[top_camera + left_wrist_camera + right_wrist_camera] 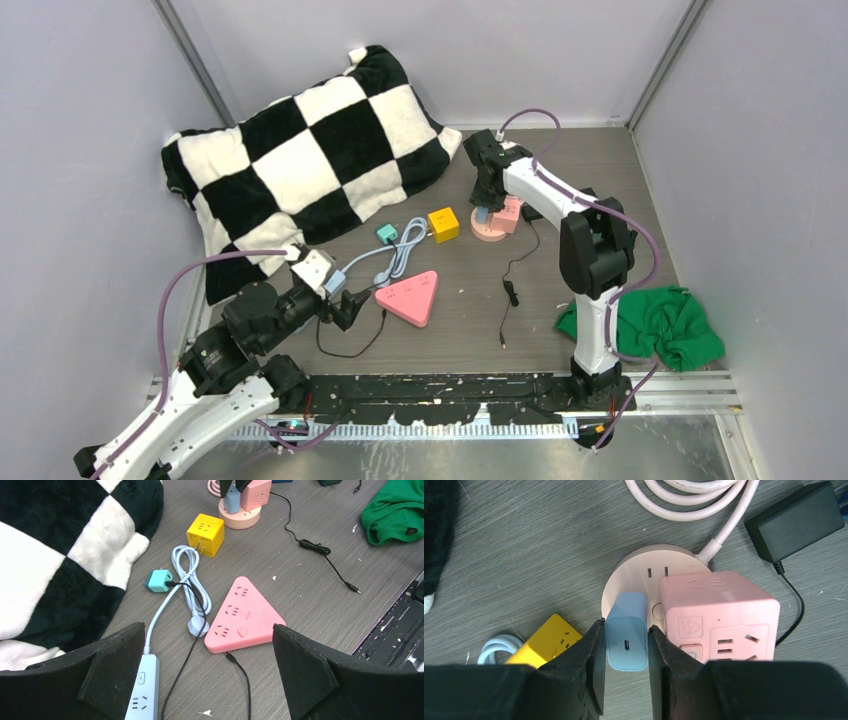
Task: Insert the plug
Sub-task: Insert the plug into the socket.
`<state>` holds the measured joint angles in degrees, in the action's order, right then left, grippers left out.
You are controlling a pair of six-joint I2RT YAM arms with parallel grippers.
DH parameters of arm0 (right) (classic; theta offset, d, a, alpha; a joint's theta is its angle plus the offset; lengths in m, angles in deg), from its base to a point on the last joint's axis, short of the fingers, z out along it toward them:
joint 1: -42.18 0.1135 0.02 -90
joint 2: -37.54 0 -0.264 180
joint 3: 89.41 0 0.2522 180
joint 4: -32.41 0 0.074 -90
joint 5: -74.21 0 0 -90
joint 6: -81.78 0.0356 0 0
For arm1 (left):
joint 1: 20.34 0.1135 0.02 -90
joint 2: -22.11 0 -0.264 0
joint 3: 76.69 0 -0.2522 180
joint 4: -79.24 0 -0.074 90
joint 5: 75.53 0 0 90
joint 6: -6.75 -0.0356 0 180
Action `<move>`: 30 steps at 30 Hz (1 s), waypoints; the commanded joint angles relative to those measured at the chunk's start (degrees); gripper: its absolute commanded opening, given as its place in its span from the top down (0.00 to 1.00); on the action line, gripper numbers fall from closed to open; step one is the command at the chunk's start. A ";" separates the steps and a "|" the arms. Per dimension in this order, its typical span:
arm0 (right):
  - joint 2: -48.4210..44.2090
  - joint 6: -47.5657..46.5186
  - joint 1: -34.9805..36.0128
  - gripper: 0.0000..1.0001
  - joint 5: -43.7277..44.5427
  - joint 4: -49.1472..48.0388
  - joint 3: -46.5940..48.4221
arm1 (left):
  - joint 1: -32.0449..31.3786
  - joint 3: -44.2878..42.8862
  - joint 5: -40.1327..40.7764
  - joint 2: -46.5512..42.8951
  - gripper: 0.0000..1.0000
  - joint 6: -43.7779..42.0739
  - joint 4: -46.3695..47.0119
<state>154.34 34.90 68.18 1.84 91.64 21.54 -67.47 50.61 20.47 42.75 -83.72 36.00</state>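
My right gripper (626,645) is shut on a light blue plug adapter (626,630) and holds it upright on the round pink socket base (634,567). A pink cube socket (719,617) stands on the same base, right beside the blue plug. In the top view the right gripper (484,205) is over the pink base (490,230) at the back. My left gripper (207,680) is open and empty, well above the table near a pink triangular power strip (245,617) and a blue strip (142,690).
A yellow cube socket (443,224), a teal adapter (386,233) and a coiled blue cable (400,250) lie mid-table. A checkered pillow (300,160) fills the back left. A green cloth (655,325) lies right. Thin black cables (510,285) cross the table.
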 commanded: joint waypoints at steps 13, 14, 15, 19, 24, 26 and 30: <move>2.90 -0.20 -0.15 0.99 -2.13 -1.57 -5.87 | 0.11 0.09 0.50 -0.69 0.00 0.21 2.15; 3.18 -0.08 -0.15 1.00 -1.89 -1.27 -5.75 | 0.11 0.09 0.53 -0.64 0.00 0.21 2.06; 3.38 -0.05 -0.09 1.00 -1.66 -0.87 -5.58 | 0.11 0.09 0.51 -0.61 0.00 0.21 2.05; 4.36 0.04 -0.14 0.99 -0.94 0.65 -4.59 | 0.11 0.09 0.57 -0.67 0.00 0.21 2.10; 4.47 -0.18 -0.08 0.99 -1.27 2.43 -0.64 | 0.11 0.09 0.52 -0.69 0.00 0.20 2.07; 4.04 -0.08 -0.15 0.94 -2.04 3.36 1.77 | 0.10 0.09 0.50 -0.61 0.00 0.21 2.10; 2.51 1.44 -0.14 0.70 -1.58 4.64 5.62 | 0.11 0.00 0.50 -0.68 0.00 0.23 1.97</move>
<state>156.00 34.02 67.98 1.18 93.35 23.90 -67.47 50.63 20.47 42.71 -83.72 36.02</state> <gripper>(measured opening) 0.343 0.996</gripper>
